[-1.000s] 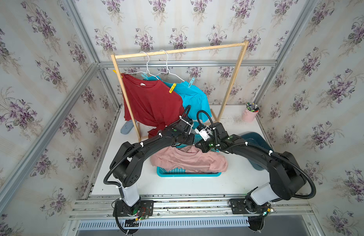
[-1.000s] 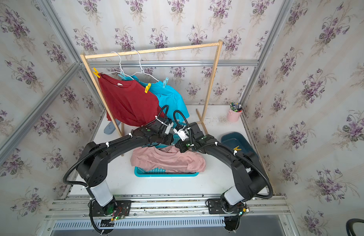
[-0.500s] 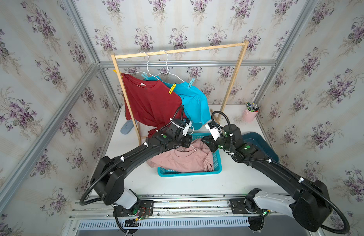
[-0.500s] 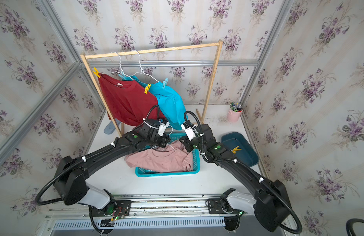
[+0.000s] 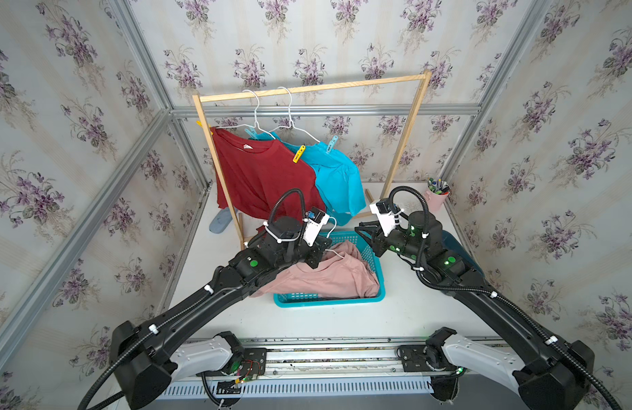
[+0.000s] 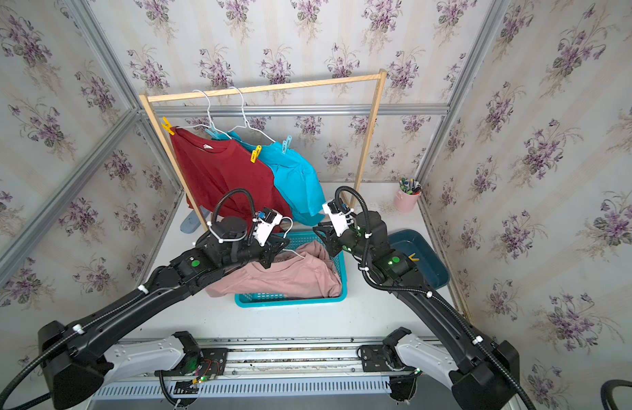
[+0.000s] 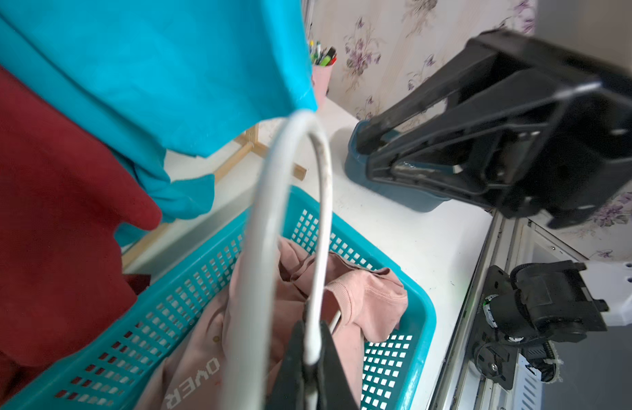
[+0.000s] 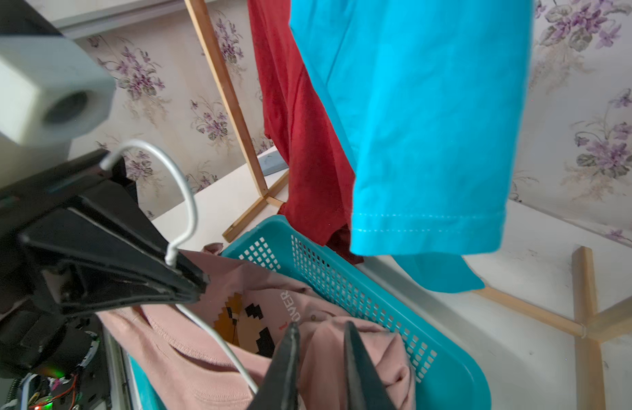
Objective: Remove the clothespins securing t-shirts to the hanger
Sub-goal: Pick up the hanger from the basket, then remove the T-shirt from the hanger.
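Now left claw (image 8: 195, 282) clenched on hanger (image 7: 325, 213), right claw (image 8: 321, 330) parted, empty; lifting could drag threaded pink shirt (image 5: 328, 277) from basket (image 5: 328, 301).

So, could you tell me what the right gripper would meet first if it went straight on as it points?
Most likely the hanging turquoise or red t-shirt; the right gripper points nearly level over the teal basket, though depth is unclear.

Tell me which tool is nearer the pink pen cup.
Right. The right tool hovers at the teal basket's end on the cup's side, apart from the pink pen cup. The left tool, shut on the white hanger over the pink t-shirt, is farther away.
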You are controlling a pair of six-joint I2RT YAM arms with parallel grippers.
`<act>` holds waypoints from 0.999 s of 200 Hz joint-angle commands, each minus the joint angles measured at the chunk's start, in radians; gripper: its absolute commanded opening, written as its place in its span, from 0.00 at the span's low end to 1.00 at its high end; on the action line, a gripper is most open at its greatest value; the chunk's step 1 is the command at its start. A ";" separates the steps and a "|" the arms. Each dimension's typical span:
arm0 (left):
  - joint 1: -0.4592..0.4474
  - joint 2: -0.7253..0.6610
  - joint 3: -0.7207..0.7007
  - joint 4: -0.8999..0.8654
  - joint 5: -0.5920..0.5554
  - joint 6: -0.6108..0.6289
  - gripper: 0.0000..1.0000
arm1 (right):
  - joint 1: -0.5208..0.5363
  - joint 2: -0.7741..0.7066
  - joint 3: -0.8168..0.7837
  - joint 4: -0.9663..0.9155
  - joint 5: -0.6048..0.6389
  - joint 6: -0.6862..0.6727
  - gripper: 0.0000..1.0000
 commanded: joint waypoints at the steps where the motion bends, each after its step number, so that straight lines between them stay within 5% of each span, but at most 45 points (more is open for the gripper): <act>1: 0.000 -0.056 0.014 0.043 -0.039 0.106 0.02 | -0.001 -0.017 0.017 0.034 -0.074 -0.006 0.24; 40: 0.001 -0.103 0.125 -0.005 -0.052 0.213 0.01 | 0.000 -0.007 0.084 -0.055 -0.043 -0.067 0.31; 79: 0.006 -0.073 0.281 -0.075 -0.035 0.267 0.00 | -0.003 -0.026 0.102 -0.135 0.044 -0.124 0.62; 102: 0.030 -0.046 0.341 -0.104 0.034 0.300 0.00 | -0.003 -0.034 0.093 -0.185 0.066 -0.160 0.69; 173: 0.155 0.000 0.400 -0.138 0.353 0.296 0.00 | -0.003 -0.001 0.099 -0.279 0.062 -0.221 0.66; 200: 0.190 -0.001 0.395 -0.143 0.443 0.275 0.00 | -0.003 0.006 0.091 -0.269 0.076 -0.229 0.47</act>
